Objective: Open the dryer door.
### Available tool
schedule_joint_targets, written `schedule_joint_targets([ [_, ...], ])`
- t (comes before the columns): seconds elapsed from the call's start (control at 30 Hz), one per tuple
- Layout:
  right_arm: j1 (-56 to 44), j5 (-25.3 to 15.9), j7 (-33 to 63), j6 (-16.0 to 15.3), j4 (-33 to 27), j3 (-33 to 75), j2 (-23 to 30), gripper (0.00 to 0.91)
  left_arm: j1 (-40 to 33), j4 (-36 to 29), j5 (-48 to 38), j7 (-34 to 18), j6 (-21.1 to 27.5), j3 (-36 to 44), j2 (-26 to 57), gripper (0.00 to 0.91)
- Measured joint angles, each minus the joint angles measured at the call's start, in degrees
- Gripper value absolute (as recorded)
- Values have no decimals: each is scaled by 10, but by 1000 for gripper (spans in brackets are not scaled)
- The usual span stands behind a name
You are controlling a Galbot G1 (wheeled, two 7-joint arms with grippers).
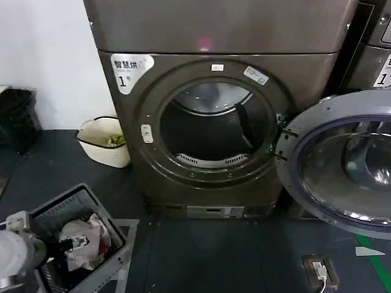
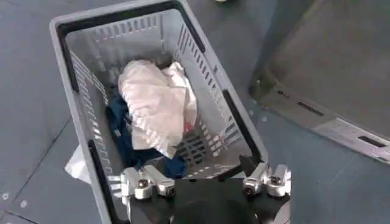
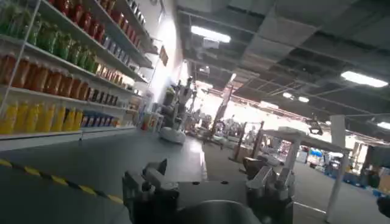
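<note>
Left gripper (image 2: 206,184): nearest to me, low at the robot's left, hanging above the laundry basket; in my left wrist view the two fingers (image 2: 146,182) stand wide apart and released, with nothing between them.
Laundry basket (image 1: 73,202): grey plastic with slotted walls, on the dark floor at the left front; a crumpled white cloth (image 2: 155,103) lies on top of a dark blue garment (image 2: 119,122) inside it.
Right gripper (image 3: 207,185): I see it in my right wrist view pointing out across an open hall, well away from the machine; its fingers are spread and released, gripping nothing.
Floor item: a small dark box with a white cable (image 1: 320,270) sits on the floor at the right front.
Dryer (image 1: 214,122): bronze-grey, straight ahead of me; its round opening is uncovered and I look right into the drum (image 1: 211,125).
Dryer door (image 1: 342,162): swung fully out to the right of the opening, hinged at that edge, its grey inner rim and tinted glass facing me.
Cream tub (image 1: 105,141): on the floor to the left of the dryer, against the white wall.
Shelves (image 3: 55,67): far off in my right wrist view, rows of coloured bottles.
</note>
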Motion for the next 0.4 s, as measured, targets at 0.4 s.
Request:
schedule_joint_targets([
  [0.4, -1, 0, 0, 1, 3, 0, -1, 907, 1, 1, -1, 0, 0, 0, -2, 907],
])
